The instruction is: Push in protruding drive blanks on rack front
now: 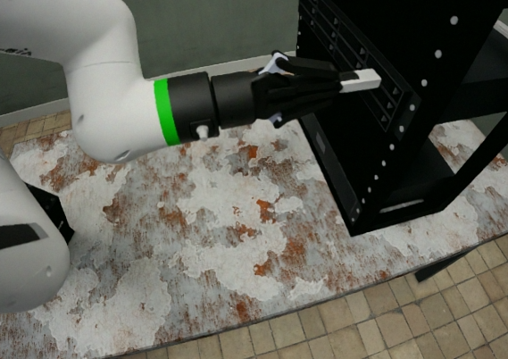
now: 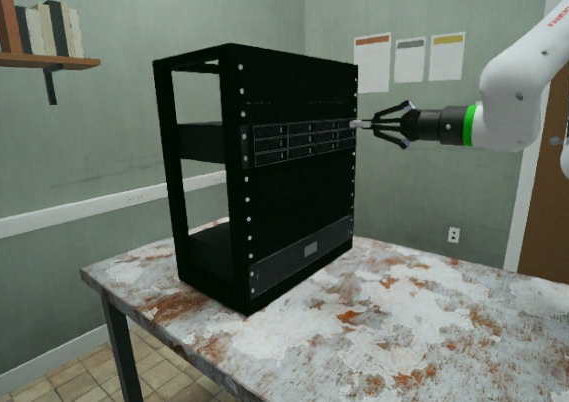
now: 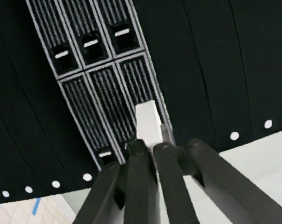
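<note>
One rack at the table's far-left corner; top-row blank by its edge is held in the closed hand. Push straight, slowly (a rack unfastened tips easily).

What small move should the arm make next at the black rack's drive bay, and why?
Probably a slow, straight push further in. The shut gripper has its black fingertips around the white top-row drive blank nearest the arm on the black open-frame rack, which merely stands on the rust-stained table, so gentle force should avoid tipping.
</note>
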Controlling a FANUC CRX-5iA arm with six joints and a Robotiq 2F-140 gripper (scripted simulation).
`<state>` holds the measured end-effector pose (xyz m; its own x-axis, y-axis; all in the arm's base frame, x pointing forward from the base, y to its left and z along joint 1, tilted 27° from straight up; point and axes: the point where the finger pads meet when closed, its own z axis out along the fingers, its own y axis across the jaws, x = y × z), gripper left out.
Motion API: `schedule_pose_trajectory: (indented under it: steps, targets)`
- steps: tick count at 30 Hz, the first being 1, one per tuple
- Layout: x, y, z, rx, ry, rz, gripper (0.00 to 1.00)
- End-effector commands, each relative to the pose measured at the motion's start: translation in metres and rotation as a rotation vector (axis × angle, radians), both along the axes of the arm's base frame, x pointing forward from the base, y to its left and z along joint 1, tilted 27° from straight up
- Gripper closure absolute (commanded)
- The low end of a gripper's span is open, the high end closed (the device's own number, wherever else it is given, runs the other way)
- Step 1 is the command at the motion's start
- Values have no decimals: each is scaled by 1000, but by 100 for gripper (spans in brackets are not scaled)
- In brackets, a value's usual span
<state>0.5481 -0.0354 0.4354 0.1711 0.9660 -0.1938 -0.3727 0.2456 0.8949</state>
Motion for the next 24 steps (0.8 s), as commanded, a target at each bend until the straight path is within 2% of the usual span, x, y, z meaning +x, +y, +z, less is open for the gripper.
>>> schedule_pose_trajectory:
  steps: [1,24]
  targets:
    - [0,0,1,0,-1,0,90]
    - [3,0,2,0,-1,0,90]
